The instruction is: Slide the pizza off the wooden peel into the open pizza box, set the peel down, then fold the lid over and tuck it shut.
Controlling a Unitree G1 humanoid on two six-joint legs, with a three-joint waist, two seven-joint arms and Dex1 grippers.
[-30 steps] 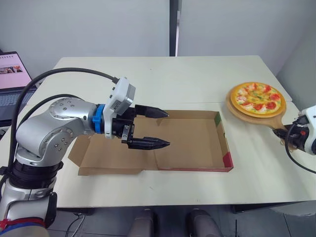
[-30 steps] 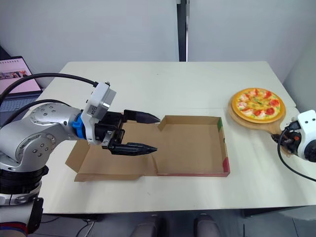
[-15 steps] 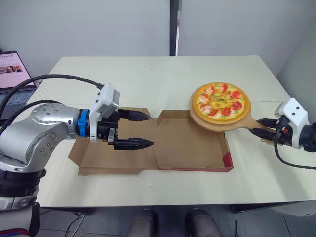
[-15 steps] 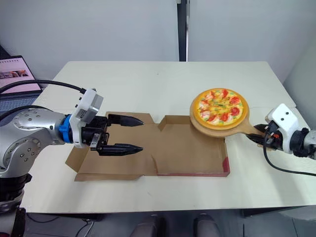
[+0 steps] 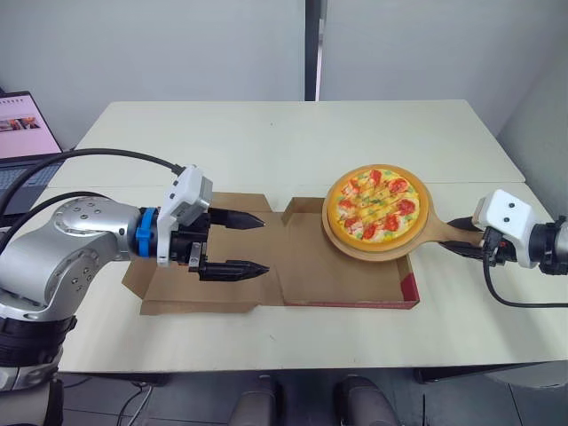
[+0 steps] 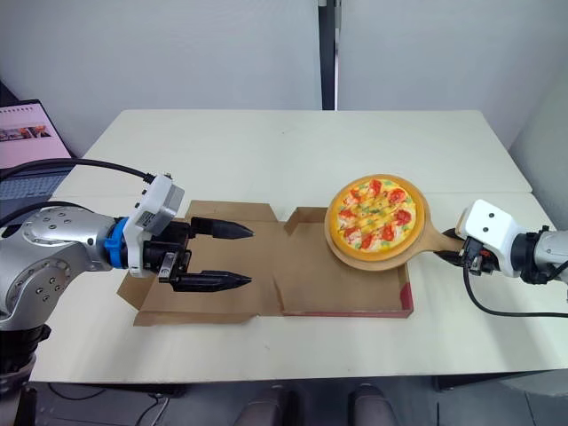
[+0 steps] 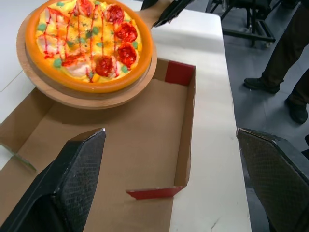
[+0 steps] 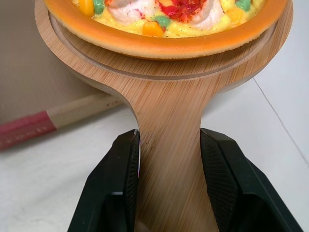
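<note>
The wooden peel (image 8: pixel 169 106) is gripped by its handle between the closed right fingers (image 8: pixel 116 193). The pizza (image 5: pixel 376 202) is thereby held ahead of them over the open pizza box (image 5: pixel 306 277), not yet slid off. The left fingers (image 5: pixel 240 218) are held spread above the flattened lid (image 5: pixel 177 291), judged to be waiting to fold it. A cream table (image 5: pixel 266 142) carries everything. A laptop (image 5: pixel 22 133) is noted well apart from the left fingers.

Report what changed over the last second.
The right gripper, shut on the round wooden peel, carried it and the orange-crusted pizza leftward from the table's right edge to above the open brown cardboard box. The open left gripper drew back leftward over the flat lid. Box unmoved; neither grip changed.
</note>
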